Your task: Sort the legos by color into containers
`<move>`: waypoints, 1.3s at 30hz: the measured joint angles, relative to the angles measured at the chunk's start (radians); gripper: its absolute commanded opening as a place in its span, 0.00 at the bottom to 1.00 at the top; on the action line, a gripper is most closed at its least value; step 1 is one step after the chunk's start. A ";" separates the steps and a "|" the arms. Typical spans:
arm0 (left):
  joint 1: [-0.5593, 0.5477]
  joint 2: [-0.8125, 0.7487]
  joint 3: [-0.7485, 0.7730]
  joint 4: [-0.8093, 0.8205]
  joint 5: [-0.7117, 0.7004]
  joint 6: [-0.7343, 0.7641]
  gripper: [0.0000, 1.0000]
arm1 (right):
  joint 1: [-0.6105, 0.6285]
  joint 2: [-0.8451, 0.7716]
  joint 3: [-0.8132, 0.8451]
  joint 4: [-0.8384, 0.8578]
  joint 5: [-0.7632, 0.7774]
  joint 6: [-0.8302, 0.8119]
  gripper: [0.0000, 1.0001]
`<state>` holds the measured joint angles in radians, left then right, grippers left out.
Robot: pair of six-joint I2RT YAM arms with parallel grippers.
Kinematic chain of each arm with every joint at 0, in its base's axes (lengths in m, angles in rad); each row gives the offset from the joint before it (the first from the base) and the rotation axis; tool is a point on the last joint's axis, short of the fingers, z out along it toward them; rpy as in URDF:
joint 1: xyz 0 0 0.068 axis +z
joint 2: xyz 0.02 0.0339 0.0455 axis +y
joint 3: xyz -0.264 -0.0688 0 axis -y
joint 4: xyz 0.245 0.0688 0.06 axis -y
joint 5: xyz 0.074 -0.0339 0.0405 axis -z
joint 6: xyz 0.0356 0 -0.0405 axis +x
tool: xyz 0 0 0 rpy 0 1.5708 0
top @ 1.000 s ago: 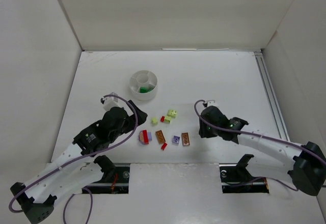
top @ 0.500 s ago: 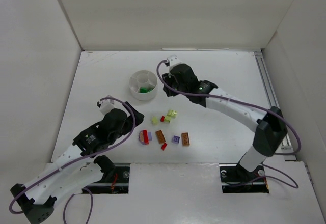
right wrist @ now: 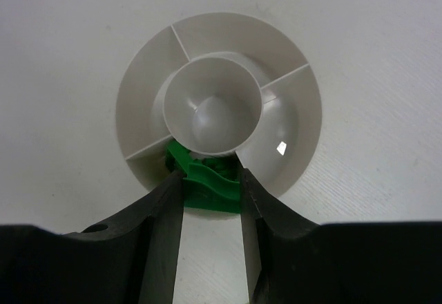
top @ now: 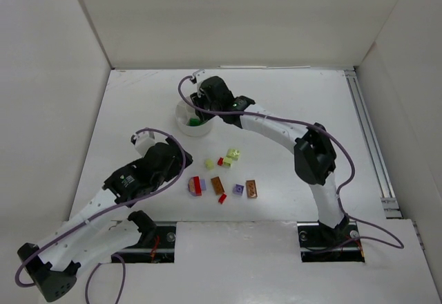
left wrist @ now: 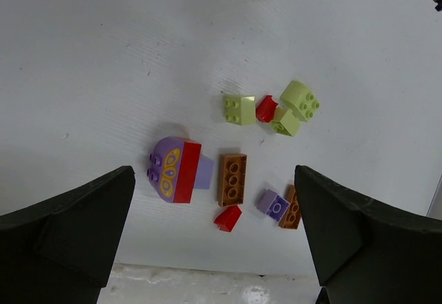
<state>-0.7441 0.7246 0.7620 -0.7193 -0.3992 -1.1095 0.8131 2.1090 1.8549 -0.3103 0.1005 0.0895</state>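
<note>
My right gripper (right wrist: 210, 183) has swung over to the white tub (right wrist: 141, 86), pinching a green lego (right wrist: 207, 192) right above the wedge with green in it. I can drop it now. My left gripper (left wrist: 214, 179) is wide open over the loose legos (left wrist: 233, 178).

Right gripper (top: 198, 112) over tub (top: 189, 130), legos (top: 218, 185) scattered

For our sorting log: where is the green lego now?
Right wrist view: the green lego is pinched in the right claw, at the nearest compartment of the tub.
</note>
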 measured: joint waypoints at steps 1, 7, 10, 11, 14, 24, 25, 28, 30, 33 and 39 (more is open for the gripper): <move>0.000 0.000 0.002 -0.003 0.002 0.000 1.00 | 0.000 0.009 0.010 -0.002 -0.002 -0.002 0.35; 0.000 0.007 0.033 -0.027 0.006 0.000 1.00 | 0.000 0.040 0.061 -0.007 -0.014 -0.008 0.51; 0.000 0.007 0.039 -0.031 0.007 0.000 1.00 | 0.000 0.040 0.061 -0.012 -0.014 -0.008 0.52; 0.000 0.008 0.039 -0.031 0.008 0.000 1.00 | 0.000 0.040 0.061 -0.015 -0.014 -0.008 0.53; 0.000 0.010 0.039 -0.035 0.011 0.000 1.00 | 0.000 0.037 0.052 -0.018 -0.014 -0.008 0.55; 0.000 0.106 0.039 0.014 0.053 0.092 0.97 | 0.008 -0.124 -0.126 -0.027 0.031 0.000 0.79; 0.000 0.126 0.039 0.029 0.060 0.112 0.96 | 0.007 -0.170 -0.159 -0.030 0.048 0.005 0.82; 0.000 0.194 0.043 0.076 0.078 0.171 0.96 | -0.006 -0.308 -0.262 -0.026 0.084 0.031 0.90; 0.000 0.246 0.054 0.109 0.089 0.198 0.94 | -0.055 -0.472 -0.377 -0.018 0.091 0.052 0.95; 0.000 0.329 0.085 0.156 0.106 0.221 0.90 | -0.163 -0.676 -0.523 -0.013 0.119 0.084 0.95; 0.007 0.525 0.144 0.224 0.137 0.242 0.80 | -0.278 -0.931 -0.744 -0.055 0.198 0.122 0.95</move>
<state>-0.7368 1.2491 0.9062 -0.4953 -0.2619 -0.8677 0.5350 1.1778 1.1107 -0.3653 0.2981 0.2119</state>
